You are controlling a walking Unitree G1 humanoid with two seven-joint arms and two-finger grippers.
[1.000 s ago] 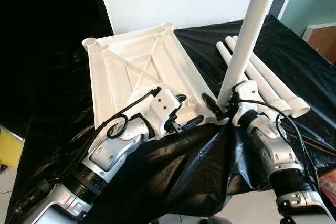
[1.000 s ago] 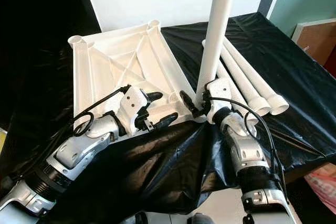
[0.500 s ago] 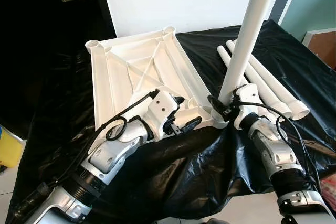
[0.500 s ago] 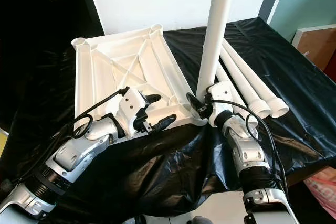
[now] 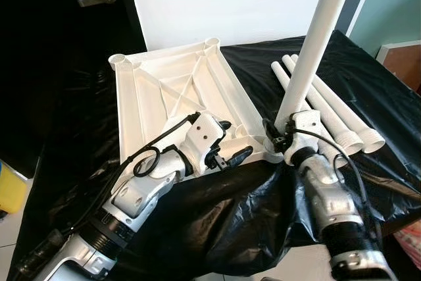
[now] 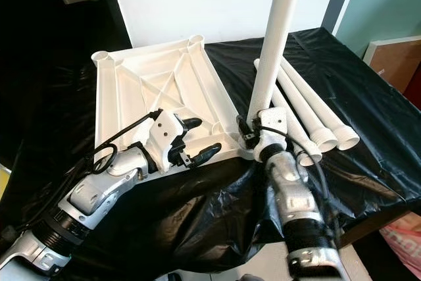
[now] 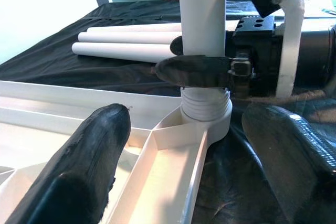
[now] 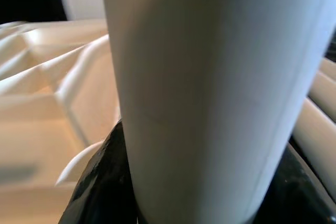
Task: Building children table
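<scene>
1. Where the black-covered table (image 5: 217, 228) drops toward the robot, the upturned tabletop (image 5: 164, 90) is seen lying ribs up, its near right corner at the table's front edge.
2. The left gripper (image 5: 227, 143) is held over the tabletop's near edge with its fingers spread and nothing between them; it is placed much as a second ago, so the tabletop is probably being steadied rather than gripped.
3. At the near right corner socket (image 7: 206, 121) a leg (image 5: 316, 37) is stood upright, its threaded end seated in the socket, as the left wrist view shows.
4. The right gripper (image 5: 279, 141) is clamped on the leg just above the socket. Since a second ago the right forearm has been swung in under the leg and the wrist has been rolled, while the leg has stayed upright; this is judged to be a screwing turn, so the first leg is taken as only starting to be screwed in, with three sockets left to fill.
5. To the right, three spare legs (image 5: 335, 120) are laid side by side on the cloth, just beside the right wrist.
6. A regrasp may be hindered by these legs and by the loose cable (image 5: 348, 162) on the right arm; the tabletop could also be slid off the edge if it is pushed.
7. A dark door (image 5: 59, 44) is seen behind on the left.
</scene>
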